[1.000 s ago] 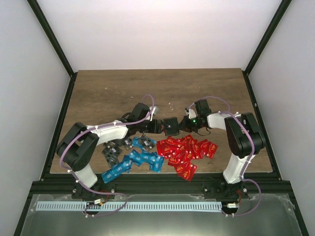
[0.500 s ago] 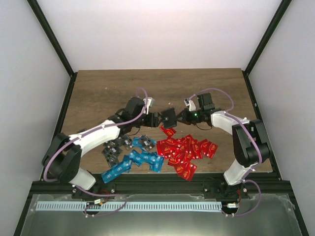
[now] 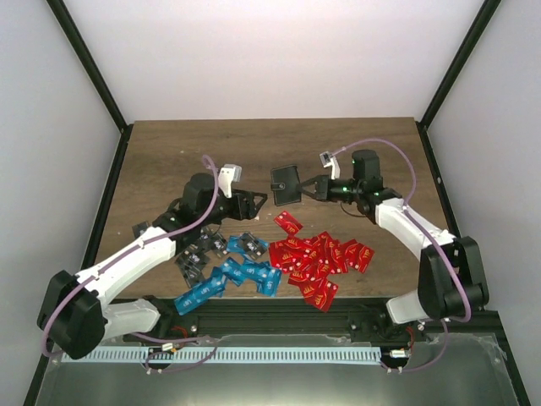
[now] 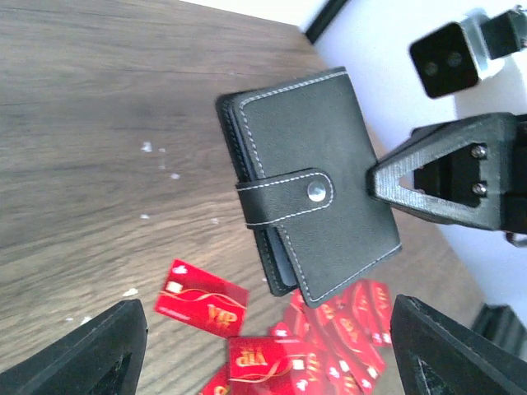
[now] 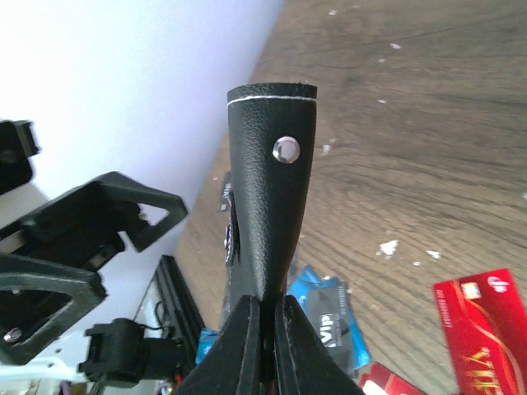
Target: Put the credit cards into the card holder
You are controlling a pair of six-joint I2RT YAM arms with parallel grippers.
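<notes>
The card holder [image 3: 285, 182], black with white stitching and snapped shut by its strap [image 4: 288, 200], hangs above the table. My right gripper [image 3: 308, 188] is shut on its edge, the holder [image 5: 268, 206] standing up from the pinched fingers [image 5: 247, 346]. My left gripper [image 3: 250, 203] stands open to the left of the holder, apart from it, with nothing between its fingertips [image 4: 90, 354]. The credit cards lie on the table below: a red group [image 3: 321, 258], a blue group [image 3: 237, 275] and dark grey ones [image 3: 199, 249]. One red card [image 4: 202, 300] lies apart.
The wooden table [image 3: 194, 152] is bounded by black frame posts [image 3: 93, 76] and white walls. The card piles fill the near middle. Small white flecks [image 4: 152, 152] dot the wood.
The right gripper has carried the card holder up and toward the back. The left gripper has drawn back to the left, away from the holder, and opened wider.
</notes>
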